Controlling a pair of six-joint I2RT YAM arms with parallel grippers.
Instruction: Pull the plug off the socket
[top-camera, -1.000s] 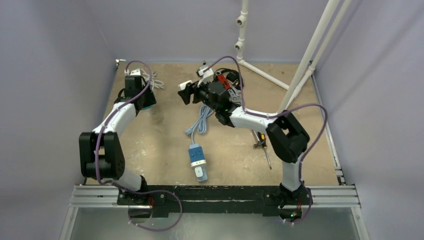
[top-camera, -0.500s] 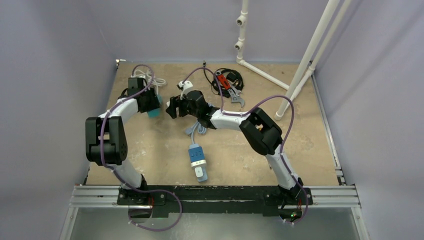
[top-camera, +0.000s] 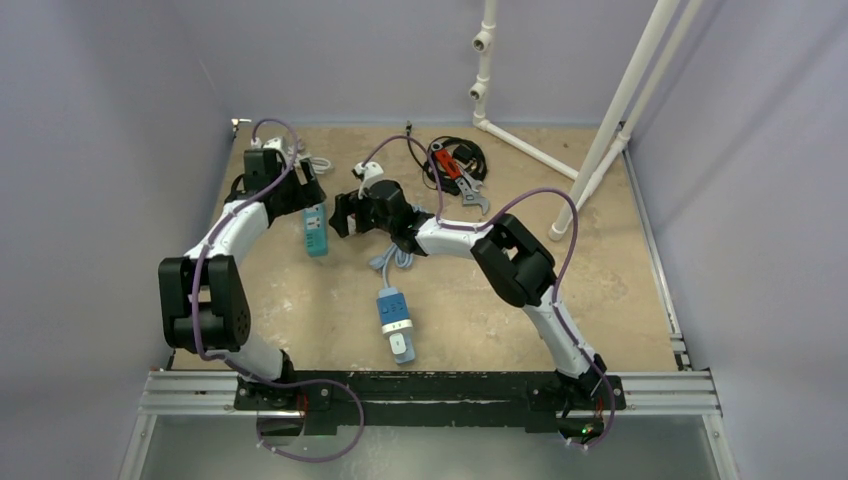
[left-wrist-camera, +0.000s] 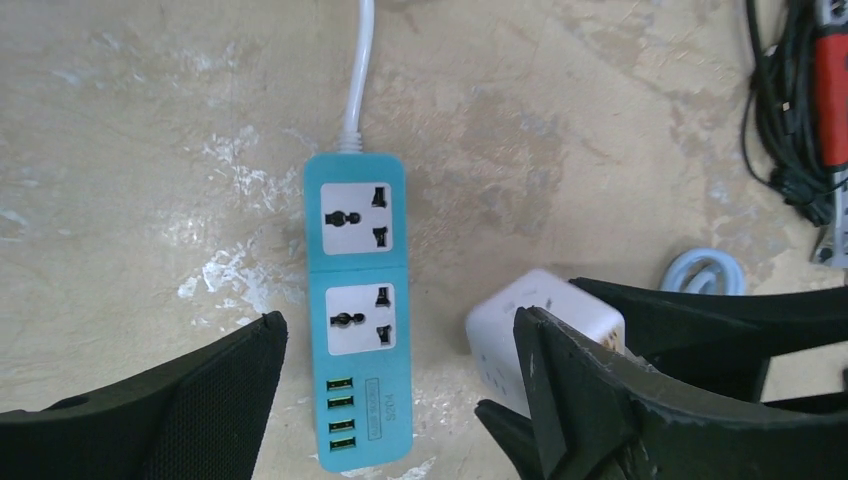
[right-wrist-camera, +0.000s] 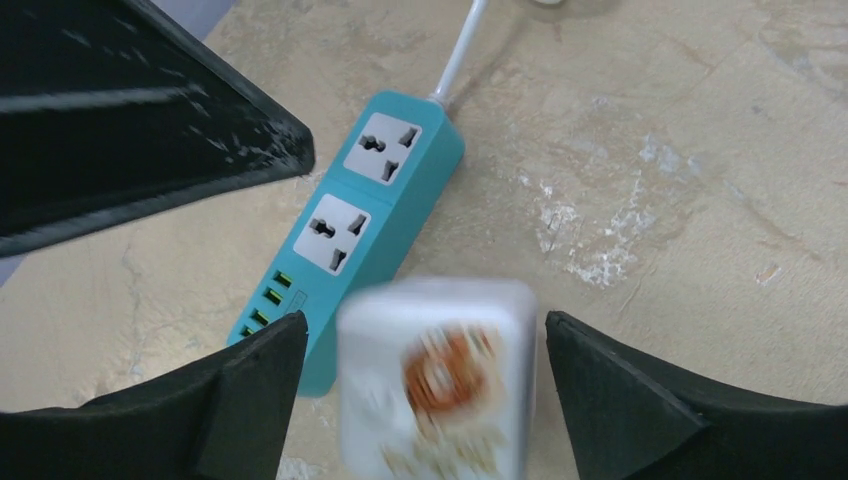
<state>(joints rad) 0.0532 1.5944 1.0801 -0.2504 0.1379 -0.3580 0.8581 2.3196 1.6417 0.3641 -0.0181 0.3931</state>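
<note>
The teal power strip (left-wrist-camera: 358, 320) lies flat on the table with both sockets empty; it also shows in the top view (top-camera: 316, 230) and the right wrist view (right-wrist-camera: 350, 235). Its white cord (left-wrist-camera: 357, 70) runs toward the back. The white plug (right-wrist-camera: 437, 385) is out of the strip and blurred between the right fingers, with a gap on each side. It also shows in the left wrist view (left-wrist-camera: 535, 325), right of the strip. My left gripper (left-wrist-camera: 400, 330) hangs open over the strip's cord end. My right gripper (right-wrist-camera: 425, 330) is open around the plug.
A second blue and white power strip (top-camera: 395, 322) with a light blue coiled cable (top-camera: 398, 252) lies near the front middle. Black cable, a red tool and a wrench (top-camera: 462, 165) lie at the back. White pipes (top-camera: 600, 130) stand at the back right.
The teal strip was up at my left gripper; now it lies flat on the table. My left gripper has barely moved, and the right gripper has shifted slightly left.
</note>
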